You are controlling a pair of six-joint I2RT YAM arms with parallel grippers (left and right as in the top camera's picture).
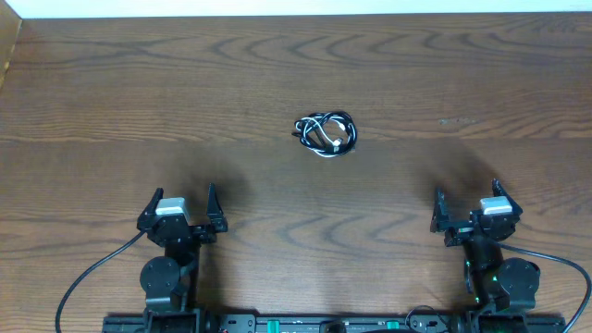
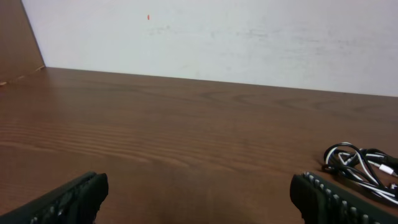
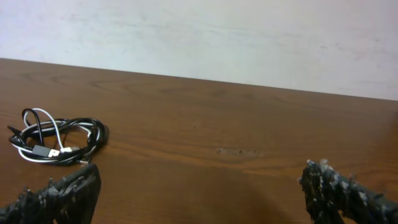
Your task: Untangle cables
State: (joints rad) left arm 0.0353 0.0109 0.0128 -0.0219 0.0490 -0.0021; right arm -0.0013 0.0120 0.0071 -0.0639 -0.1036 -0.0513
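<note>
The cables (image 1: 326,134) lie in one small tangled coil of black and white cords at the middle of the wooden table. The left wrist view shows the cables (image 2: 362,170) at its right edge; in the right wrist view the cables (image 3: 57,142) sit at the left. My left gripper (image 1: 181,203) rests near the front left, open, with bare wood between its fingers (image 2: 74,199). At the front right my right gripper (image 1: 467,196) is open too, nothing between its fingers (image 3: 339,193). Both stand well short of the coil.
Thick black wires (image 1: 88,277) run from the grippers, curving outward to the left and right. A pale wall (image 2: 217,37) rises behind the table's far edge. A small scuff mark (image 3: 236,151) shows on the wood right of the coil.
</note>
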